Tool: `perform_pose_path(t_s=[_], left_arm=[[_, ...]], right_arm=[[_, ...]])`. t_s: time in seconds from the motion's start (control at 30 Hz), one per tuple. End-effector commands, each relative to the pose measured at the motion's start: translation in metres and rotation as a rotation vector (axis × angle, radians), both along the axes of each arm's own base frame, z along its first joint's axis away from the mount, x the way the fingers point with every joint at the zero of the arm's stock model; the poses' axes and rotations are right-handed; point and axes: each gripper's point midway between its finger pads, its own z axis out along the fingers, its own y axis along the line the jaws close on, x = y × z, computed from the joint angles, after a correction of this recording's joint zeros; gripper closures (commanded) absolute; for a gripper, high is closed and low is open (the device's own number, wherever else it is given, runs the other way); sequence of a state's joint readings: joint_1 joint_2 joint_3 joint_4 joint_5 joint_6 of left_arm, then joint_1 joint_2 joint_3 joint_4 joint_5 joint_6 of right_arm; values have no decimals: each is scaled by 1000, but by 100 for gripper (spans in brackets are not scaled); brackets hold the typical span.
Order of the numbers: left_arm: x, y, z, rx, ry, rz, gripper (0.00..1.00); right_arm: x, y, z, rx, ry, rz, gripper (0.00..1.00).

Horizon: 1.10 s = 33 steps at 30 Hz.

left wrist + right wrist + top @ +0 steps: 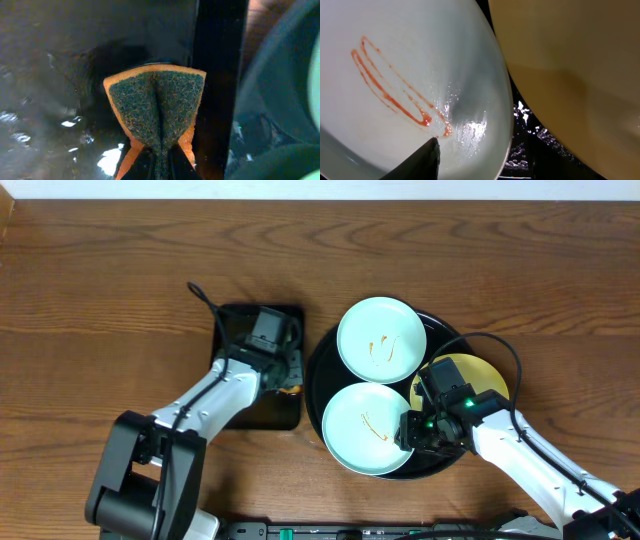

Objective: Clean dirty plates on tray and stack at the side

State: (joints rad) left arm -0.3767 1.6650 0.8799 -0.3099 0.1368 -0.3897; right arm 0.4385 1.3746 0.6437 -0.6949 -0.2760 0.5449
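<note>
Orange sponge faced with dark green scouring pad, folded and pinched tight between the closed fingers of the left gripper, hangs over the wet rectangular black tray. The fingers themselves are cut off at the bottom of the left wrist view.

On the wooden table, the round black tray to the right carries all three plates. A far pale blue plate and a near pale blue plate are each marked with thin orange smears. A yellow plate lies half hidden under the right arm.

The right gripper sits at the right edge of the near pale blue plate, between it and the yellow plate. Two dark fingertips show in the right wrist view, one over the plate's glossy inner face just below the smear. The other finger is outside the rim, and the jaws are apart, not clamped on it. Wet glints show on the round black tray between the two plates.
</note>
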Motion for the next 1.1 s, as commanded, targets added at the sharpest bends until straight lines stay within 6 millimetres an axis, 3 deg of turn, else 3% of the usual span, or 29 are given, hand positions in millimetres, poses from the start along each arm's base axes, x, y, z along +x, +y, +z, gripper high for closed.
perform_pose_path(t_s=[0.0,0.2,0.33,0.47,0.7,0.83,1.07], left_arm=[[-1,-9,0,-22,1,-18,93],[4,-4,4,-5,-26,-4,92],[13,4,21,38,-101,5,93],[22,13,53,78,-214,1,93],[30,36,126,148,-447,48,93],[25,47,174,163,-589,58,92],[11,59,229,131,-747,100,93]], right_arm=[[-4,1,-2,-7,11,1,47],[-4,1,-2,-7,12,1,47],[-4,1,-2,-7,12,2,47],[-4,1,-2,-7,12,1,47],[-4,1,-2,-7,12,1,46],[-4,1,-2,-7,11,1,47],[-4,1,-2,-7,11,1,47]])
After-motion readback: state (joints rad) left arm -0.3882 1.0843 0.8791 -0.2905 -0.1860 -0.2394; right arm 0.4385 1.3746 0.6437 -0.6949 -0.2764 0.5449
